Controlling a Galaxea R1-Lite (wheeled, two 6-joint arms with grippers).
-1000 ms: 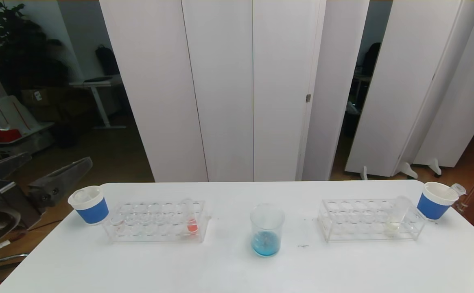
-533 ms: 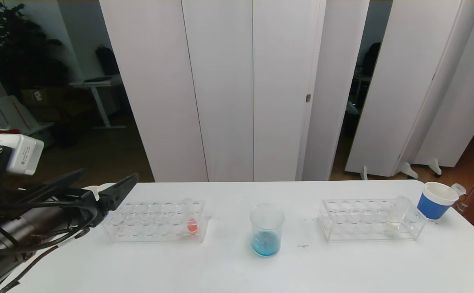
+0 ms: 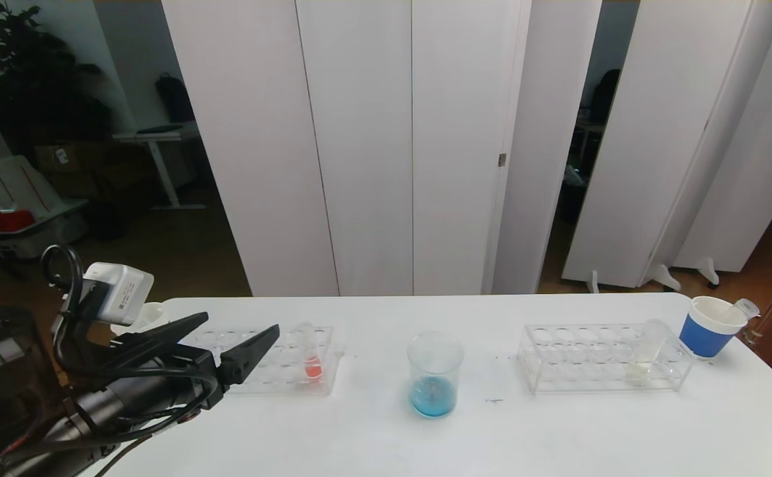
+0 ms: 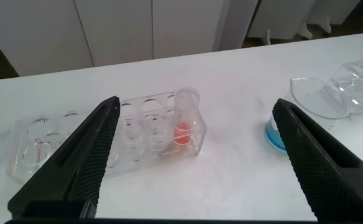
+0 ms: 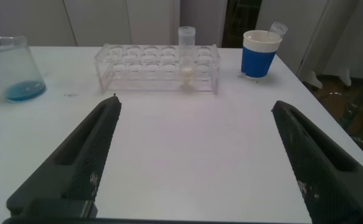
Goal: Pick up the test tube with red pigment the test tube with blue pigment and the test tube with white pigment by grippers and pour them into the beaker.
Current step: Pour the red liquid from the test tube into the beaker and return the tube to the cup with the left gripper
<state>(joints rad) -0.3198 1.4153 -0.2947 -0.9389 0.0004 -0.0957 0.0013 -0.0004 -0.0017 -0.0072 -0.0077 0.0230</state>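
right gripper (image 5: 193, 155) spread wide, white-pigment tube (image 5: 185, 53) racked, beaker (image 5: 10, 68)

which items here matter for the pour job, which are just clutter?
Job:
- red tube in left rack
- white tube in right rack
- beaker, blue liquid already inside
- left gripper, open, nearing the red tube

Lying about:
- blue cup at right edge

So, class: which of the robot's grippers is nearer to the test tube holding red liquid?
Left. The left gripper hangs open in front of the rack, just short of the red tube. The right gripper, also open, is far off by the other rack.
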